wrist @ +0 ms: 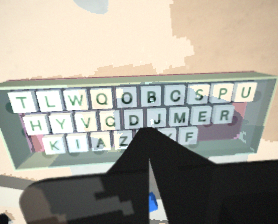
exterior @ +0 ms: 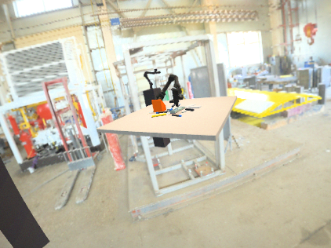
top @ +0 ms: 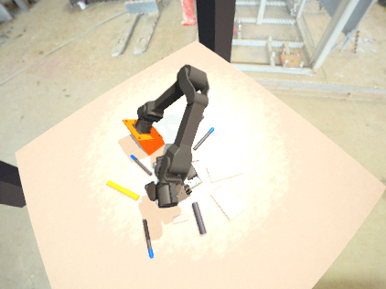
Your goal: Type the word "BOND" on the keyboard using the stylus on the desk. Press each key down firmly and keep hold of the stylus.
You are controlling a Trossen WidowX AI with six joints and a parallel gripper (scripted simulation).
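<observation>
The arm point(top: 189, 122) point(exterior: 168, 85) is matte black, with chunky joints and tapering claw fingers.

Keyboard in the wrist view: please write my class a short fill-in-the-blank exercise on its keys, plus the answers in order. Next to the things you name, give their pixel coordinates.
1. On the keyboard point(wrist: 75, 161), the letter at the left end of the top row is ____.
2. The top-row key between O point(wrist: 126, 97) and C point(wrist: 175, 96) carries the letter ____.
3. In the middle row, the key directly left of J point(wrist: 157, 117) is ____.
4. The letter at the right end of the top row is ____.

Missing words: T; B; D; U.
</observation>
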